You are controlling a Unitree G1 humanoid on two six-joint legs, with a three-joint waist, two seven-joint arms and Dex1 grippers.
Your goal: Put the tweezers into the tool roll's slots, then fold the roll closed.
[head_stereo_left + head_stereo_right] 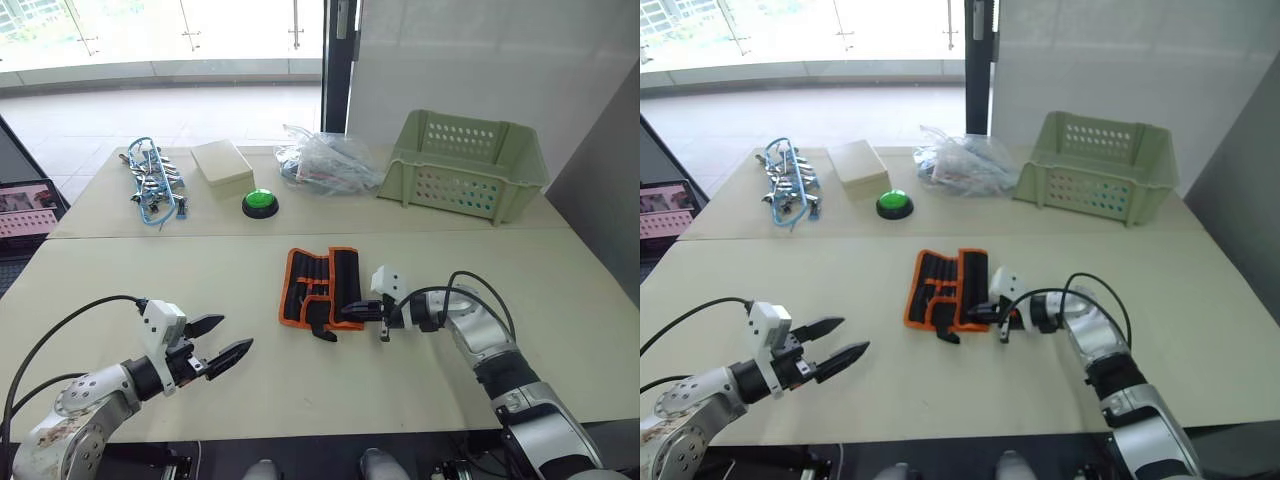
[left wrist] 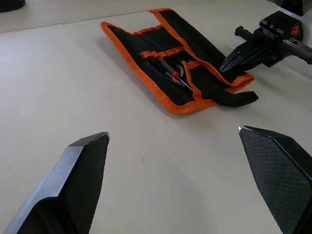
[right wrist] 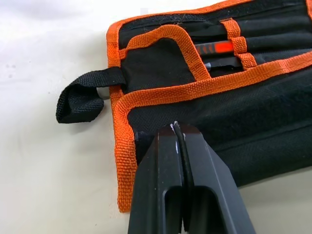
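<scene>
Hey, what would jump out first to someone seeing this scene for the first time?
The black tool roll with bright orange edging, mid-table, partly folded, with the right gripper shut on its near right edge. The left gripper hangs open over bare table at the near left, and a pale green basket sits far right.

Silver-grey arms, black cables, white wrist boxes, black textured jaws.

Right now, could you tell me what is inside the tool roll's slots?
In the tool roll, slim tweezers, one with a red-orange mark, sit tucked under the orange bands. Their lower ends are hidden in the pockets, and the folded-over flap covers the rest, so I cannot count them.
</scene>
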